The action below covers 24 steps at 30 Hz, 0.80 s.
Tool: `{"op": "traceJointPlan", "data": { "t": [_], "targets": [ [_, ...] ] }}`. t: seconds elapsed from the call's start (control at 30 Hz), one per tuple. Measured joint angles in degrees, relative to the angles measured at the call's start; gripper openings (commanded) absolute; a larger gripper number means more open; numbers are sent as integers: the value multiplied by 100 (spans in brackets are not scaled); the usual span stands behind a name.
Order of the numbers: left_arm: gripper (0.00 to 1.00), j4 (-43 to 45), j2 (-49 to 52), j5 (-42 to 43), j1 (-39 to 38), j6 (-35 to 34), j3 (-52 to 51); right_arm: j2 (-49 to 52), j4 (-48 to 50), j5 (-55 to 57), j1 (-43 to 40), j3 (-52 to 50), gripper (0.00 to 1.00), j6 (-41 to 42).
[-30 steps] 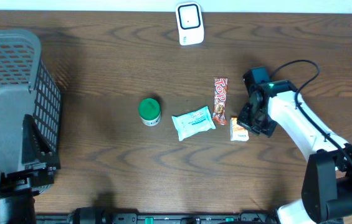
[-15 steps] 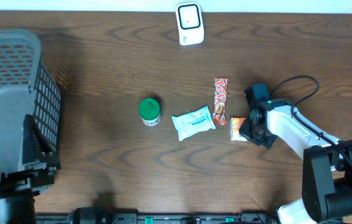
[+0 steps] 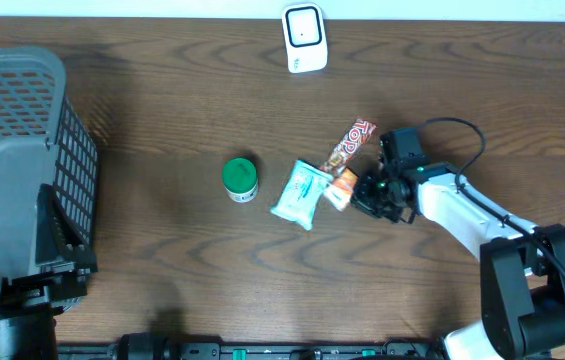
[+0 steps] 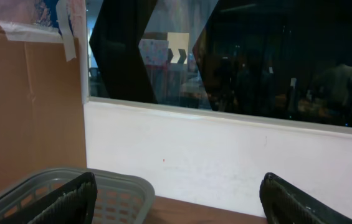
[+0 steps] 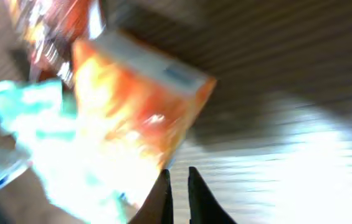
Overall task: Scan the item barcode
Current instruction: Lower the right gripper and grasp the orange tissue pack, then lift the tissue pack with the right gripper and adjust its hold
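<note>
Three snack items lie bunched at mid-table: a small orange packet, a red candy bar turned diagonal, and a teal-and-white wipes pack. A green-lidded tub stands to their left. The white barcode scanner stands at the far edge. My right gripper is low on the table, shut with nothing between its fingers, its tips against the orange packet. In the right wrist view the gripper sits at that packet's lower corner, the picture blurred. My left gripper is open and empty.
A grey plastic basket fills the left side of the table, with the left gripper over its near end. The basket's rim shows under the left fingers, a white wall beyond it. The right arm's cable loops above its wrist.
My right gripper has swept left along the table, shoving the orange packet, candy bar and wipes pack left; the bar and pack have turned diagonal. The left arm has not moved.
</note>
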Motion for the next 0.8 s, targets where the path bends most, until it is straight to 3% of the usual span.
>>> {"op": "traceJointPlan", "data": {
  "t": [0.2,0.3,0.37,0.4,0.47,0.5,0.67,0.8],
  "targets": [
    [84,0,0,0,0,0,2,-4,-166,-575,232,0,3,-13],
    [84,-20,0,0,0,-2,2,-155,-151,-540,317,0,17,-26],
    [84,-33,0,0,0,0,0,-361,-20,-479,319,0,33,-149],
    [84,-37,0,0,0,-2,0,-474,22,-452,321,11,46,-308],
    [84,-39,0,0,0,0,0,-638,-11,-413,330,87,76,-629],
    [84,-39,0,0,0,0,0,-678,-48,-391,337,133,99,-769],
    [84,-7,-2,-2,2,-2,-184,-785,-822,-179,542,800,99,-2170],
    [84,68,0,0,50,-2,-319,-793,-568,15,586,1012,99,-2778]
  ]
}}
